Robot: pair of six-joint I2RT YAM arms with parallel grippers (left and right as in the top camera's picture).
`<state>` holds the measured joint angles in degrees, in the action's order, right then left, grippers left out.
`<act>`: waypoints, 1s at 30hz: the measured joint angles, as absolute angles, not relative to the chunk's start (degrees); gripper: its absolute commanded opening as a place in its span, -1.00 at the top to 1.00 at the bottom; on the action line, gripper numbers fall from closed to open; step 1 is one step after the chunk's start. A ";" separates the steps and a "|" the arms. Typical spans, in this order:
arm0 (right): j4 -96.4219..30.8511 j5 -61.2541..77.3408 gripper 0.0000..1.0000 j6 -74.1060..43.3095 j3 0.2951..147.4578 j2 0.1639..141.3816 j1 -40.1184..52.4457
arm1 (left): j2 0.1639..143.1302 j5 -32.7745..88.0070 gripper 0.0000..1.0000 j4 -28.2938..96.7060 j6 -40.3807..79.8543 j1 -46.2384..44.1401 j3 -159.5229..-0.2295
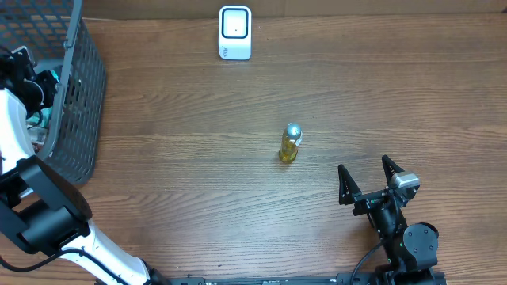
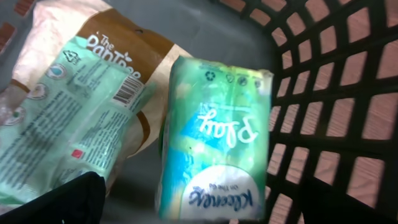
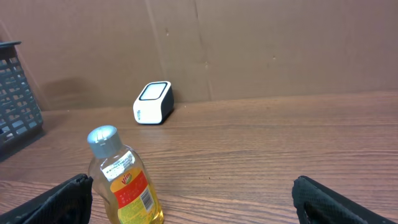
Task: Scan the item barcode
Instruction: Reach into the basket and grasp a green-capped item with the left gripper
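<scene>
My left gripper (image 2: 199, 214) hangs open inside the grey mesh basket (image 1: 78, 95). Its dark fingers (image 2: 59, 202) straddle the near end of a green and blue Kleenex tissue pack (image 2: 214, 137) without touching it. Beside the pack lies a brown and green bag (image 2: 74, 93) with a barcode showing. A white barcode scanner (image 1: 235, 33) stands at the far edge of the table. A small yellow bottle (image 1: 290, 143) with a silver cap stands upright mid-table. My right gripper (image 1: 368, 180) rests open near the front edge, right of the bottle (image 3: 124, 183), holding nothing.
The basket's black lattice wall (image 2: 336, 93) rises close on the right of the tissue pack. A brown cardboard wall (image 3: 280, 43) backs the wooden table (image 1: 198, 182). The basket (image 3: 17, 102) shows at the left edge of the right wrist view, the scanner (image 3: 153, 102) beyond the bottle.
</scene>
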<state>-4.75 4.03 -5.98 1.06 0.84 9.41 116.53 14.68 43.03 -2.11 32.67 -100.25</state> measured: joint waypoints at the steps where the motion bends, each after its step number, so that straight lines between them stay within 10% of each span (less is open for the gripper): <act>1: -4.75 4.05 -1.00 -5.96 1.06 0.84 9.41 | 116.53 14.74 -1.00 42.24 -2.11 32.67 -99.59; 30: -4.75 4.03 -1.00 -5.98 1.06 0.84 9.41 | 116.53 15.00 -0.94 31.57 -2.15 32.99 -90.98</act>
<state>-4.75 4.03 -5.98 1.06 0.84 9.41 116.53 15.00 31.57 -2.15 32.99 -90.98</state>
